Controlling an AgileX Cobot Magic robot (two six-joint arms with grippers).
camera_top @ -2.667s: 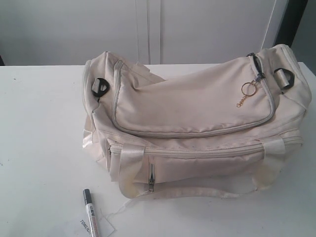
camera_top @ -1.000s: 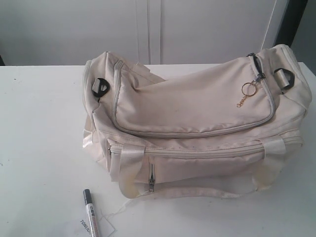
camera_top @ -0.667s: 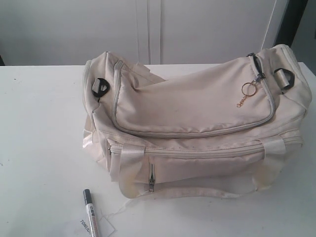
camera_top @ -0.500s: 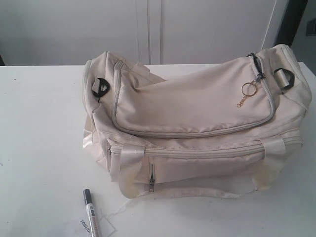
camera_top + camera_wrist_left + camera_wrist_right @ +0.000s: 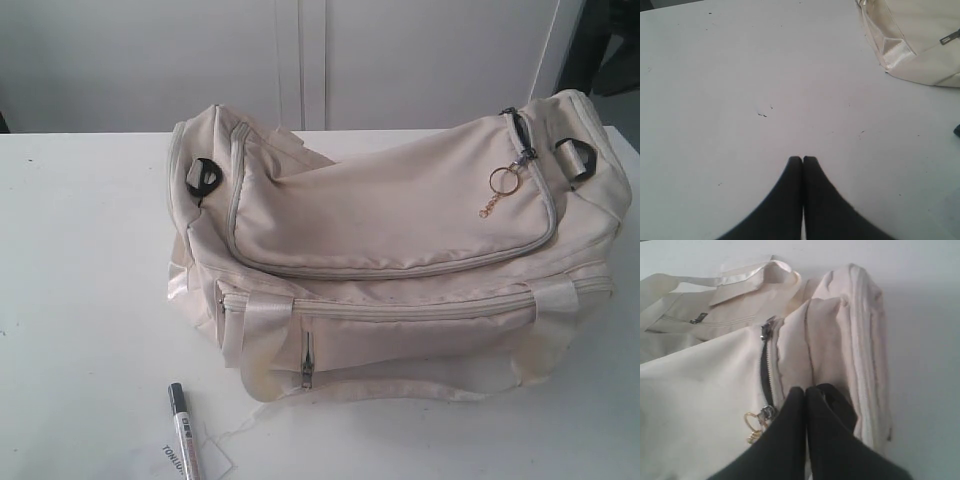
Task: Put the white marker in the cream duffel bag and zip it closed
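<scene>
The cream duffel bag [image 5: 400, 220] lies across the middle of the white table [image 5: 80, 280], with its gold ring [image 5: 503, 181] hanging from the top zipper pull near its right end. In front of it, near the table's front edge, the white marker [image 5: 181, 432] with its black cap lies on a paper tag [image 5: 212, 460]. My right gripper [image 5: 806, 390] is shut and empty, hovering over that end of the duffel bag [image 5: 700, 390], beside the gold ring [image 5: 754, 422] and a short open stretch of zipper [image 5: 765, 372]. My left gripper [image 5: 802, 159] is shut and empty over bare table. Neither gripper shows clearly in the exterior view.
A corner of the bag with its shiny handle [image 5: 895, 50] is in the left wrist view. White cabinet doors [image 5: 300, 60] stand behind the table. A dark shape [image 5: 612, 40] fills the exterior view's top right corner. A black buckle [image 5: 205, 177] sits at the bag's left end.
The bag and the marker have not moved. The dark shape in the top right corner of the exterior view has grown wider.
</scene>
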